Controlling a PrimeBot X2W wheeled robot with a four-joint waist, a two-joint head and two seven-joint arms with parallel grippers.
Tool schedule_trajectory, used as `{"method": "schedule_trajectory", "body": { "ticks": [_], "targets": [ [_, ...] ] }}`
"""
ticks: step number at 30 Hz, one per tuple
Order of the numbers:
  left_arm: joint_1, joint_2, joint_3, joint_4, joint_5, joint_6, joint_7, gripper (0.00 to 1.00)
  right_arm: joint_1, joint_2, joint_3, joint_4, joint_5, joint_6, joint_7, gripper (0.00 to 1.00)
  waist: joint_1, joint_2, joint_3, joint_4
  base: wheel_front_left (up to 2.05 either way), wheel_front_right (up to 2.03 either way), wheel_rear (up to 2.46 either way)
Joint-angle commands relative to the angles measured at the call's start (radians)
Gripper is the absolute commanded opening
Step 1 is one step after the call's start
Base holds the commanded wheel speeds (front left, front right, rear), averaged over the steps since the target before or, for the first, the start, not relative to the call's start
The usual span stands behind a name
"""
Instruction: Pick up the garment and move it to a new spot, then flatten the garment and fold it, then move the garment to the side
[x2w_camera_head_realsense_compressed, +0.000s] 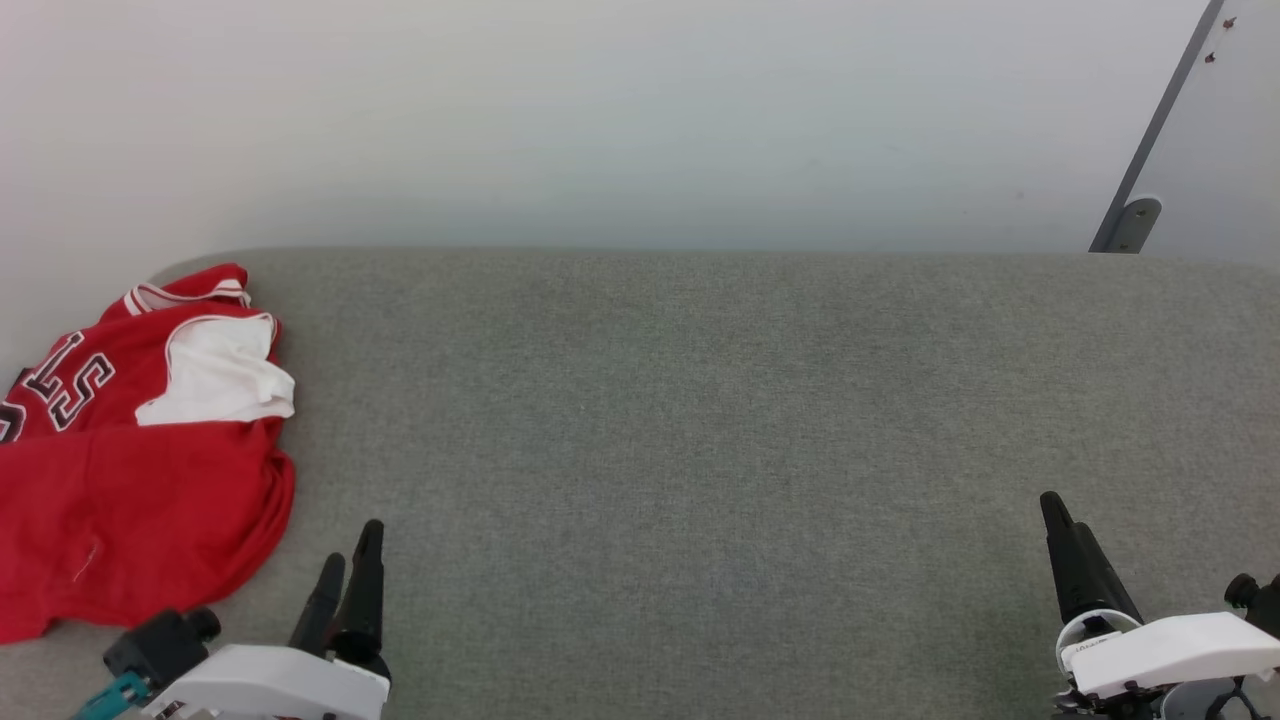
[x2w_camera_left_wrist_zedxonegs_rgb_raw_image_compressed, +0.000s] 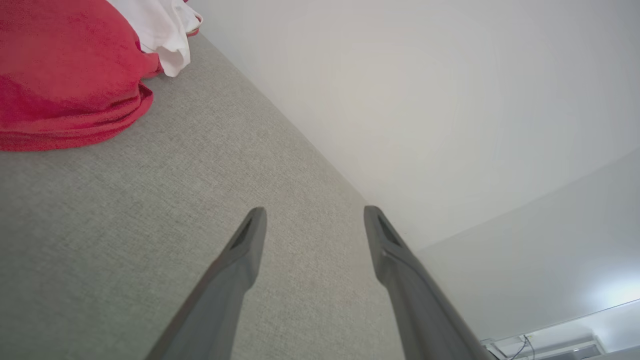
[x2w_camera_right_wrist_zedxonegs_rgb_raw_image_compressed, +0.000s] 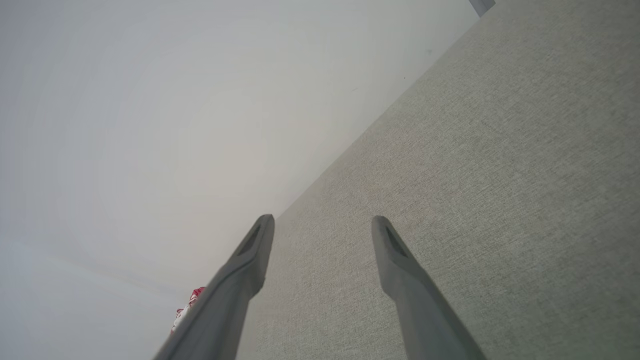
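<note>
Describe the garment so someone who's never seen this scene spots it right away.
Start from the wide grey fabric surface that runs along the pale wall. At its left end, beyond the left gripper, the garment lies crumpled in a heap. Its bright red cloth, white sleeve and black white-edged letters set it apart from the plain grey around it.

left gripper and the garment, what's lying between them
Nothing: bare grey surface separates the left gripper from the garment, seen in the head view.
</note>
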Motion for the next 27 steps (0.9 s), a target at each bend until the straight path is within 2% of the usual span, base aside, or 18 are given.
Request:
{"method": "schedule_trajectory", "body": {
  "ticks": [1, 10, 27],
  "targets": [
    [-0.014, 0.027, -0.014, -0.009, 0.072, 0.017, -0.012, 1.0, -0.02, -0.006, -0.011, -0.013, -0.069, 0.0, 0.0, 1.0, 0.0, 0.0, 0.0, 0.0, 0.0, 0.0, 0.0],
    [-0.015, 0.051, -0.024, -0.014, 0.244, 0.038, -0.041, 1.0, -0.008, 0.006, -0.051, -0.03, -0.271, 0.0, 0.008, 1.0, 0.0, 0.0, -0.002, 0.0, 0.0, 0.0, 0.0],
    [-0.005, 0.053, 0.01, -0.035, 0.451, -0.013, -0.085, 1.0, 0.012, 0.022, -0.087, -0.077, -0.476, -0.001, 0.0, 1.0, 0.0, 0.0, -0.002, 0.0, 0.0, 0.0, 0.0]
  ]
}}
